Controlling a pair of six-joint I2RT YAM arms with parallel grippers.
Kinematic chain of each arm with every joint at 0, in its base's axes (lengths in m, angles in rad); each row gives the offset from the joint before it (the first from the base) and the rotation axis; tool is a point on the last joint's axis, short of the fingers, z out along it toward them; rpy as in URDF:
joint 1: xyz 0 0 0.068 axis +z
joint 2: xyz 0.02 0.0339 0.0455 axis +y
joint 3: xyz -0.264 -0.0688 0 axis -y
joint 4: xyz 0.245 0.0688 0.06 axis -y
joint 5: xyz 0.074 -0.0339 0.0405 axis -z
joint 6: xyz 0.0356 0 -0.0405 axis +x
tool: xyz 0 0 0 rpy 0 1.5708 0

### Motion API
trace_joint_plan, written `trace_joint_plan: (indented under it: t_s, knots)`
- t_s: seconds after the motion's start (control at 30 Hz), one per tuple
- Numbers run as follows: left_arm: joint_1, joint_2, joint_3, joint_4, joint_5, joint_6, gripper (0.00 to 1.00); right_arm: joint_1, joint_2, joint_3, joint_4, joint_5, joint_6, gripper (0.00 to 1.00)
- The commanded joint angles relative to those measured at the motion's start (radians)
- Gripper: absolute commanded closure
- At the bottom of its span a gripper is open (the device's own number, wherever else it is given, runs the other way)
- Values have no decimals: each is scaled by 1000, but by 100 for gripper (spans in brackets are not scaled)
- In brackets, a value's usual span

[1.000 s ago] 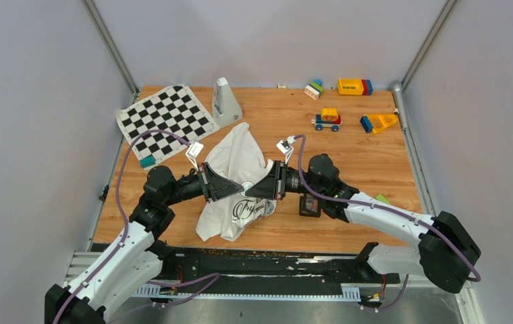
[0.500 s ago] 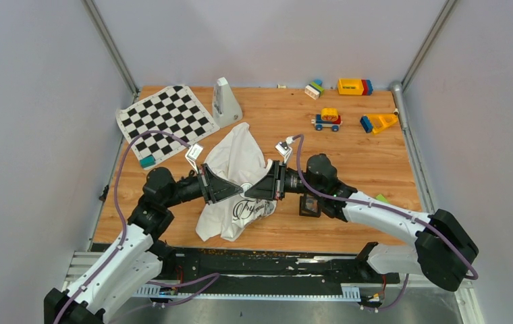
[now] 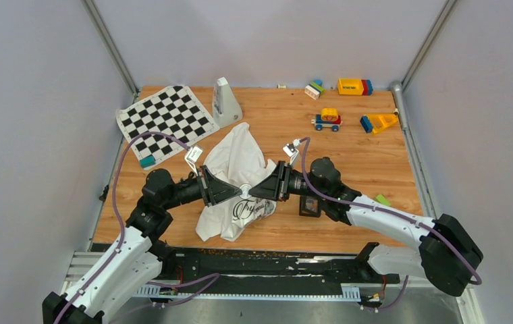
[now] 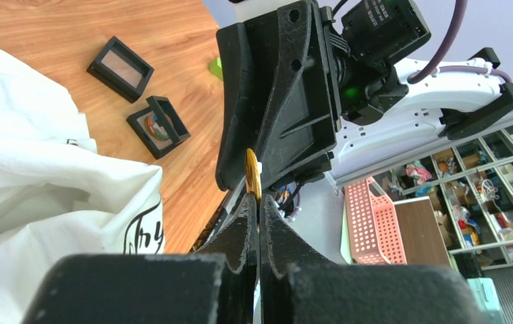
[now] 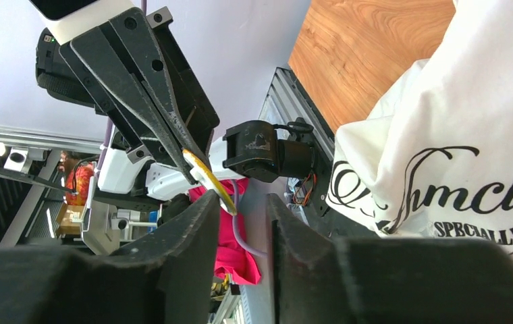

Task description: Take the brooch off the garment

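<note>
As the gold brooch (image 4: 252, 174) is judged light, stiff and slippery, it is pinched edge-on at its rim by the closed left fingers (image 4: 239, 226), high above the white T-shirt (image 4: 51, 175); the right fingers (image 5: 190, 236) are parted and nothing is held in them.

The wooden table (image 3: 375, 155) is viewed whole from high above and behind the arm bases, at a distance, angled down toward the far wall. The left wrist camera is mounted just behind the left gripper (image 4: 257, 202) and is pointed along its fingers, very close, straight at the opposing arm. The right wrist camera is mounted likewise behind the right gripper (image 5: 240, 212) and is aimed the opposite way. The gold brooch (image 4: 252, 174) at the meeting tips is shared by both wrist views. The white T-shirt (image 3: 237, 158) is shared by all three.
</note>
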Motion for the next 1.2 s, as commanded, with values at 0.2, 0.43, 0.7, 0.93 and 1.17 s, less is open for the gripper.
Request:
trace_joint_plan:
  t_s: [0.2, 0.43, 0.7, 0.93, 1.17]
  knots:
    - [-2, -18, 53, -18, 8, 44, 100, -12, -58, -24, -14, 32, -57, 52]
    - [-2, -15, 61, -51, -2, 59, 100, -11, -138, -29, -102, 75, -110, 50]
    - [-3, 7, 58, -52, 12, 62, 100, -11, -183, -12, -208, 103, -188, 46]
    - [-10, 45, 32, 32, 64, -9, 100, -12, -160, -2, -158, 53, -260, 57]
    - [-29, 84, 22, 72, 78, -40, 100, -10, -113, 8, -79, -31, -271, 63]
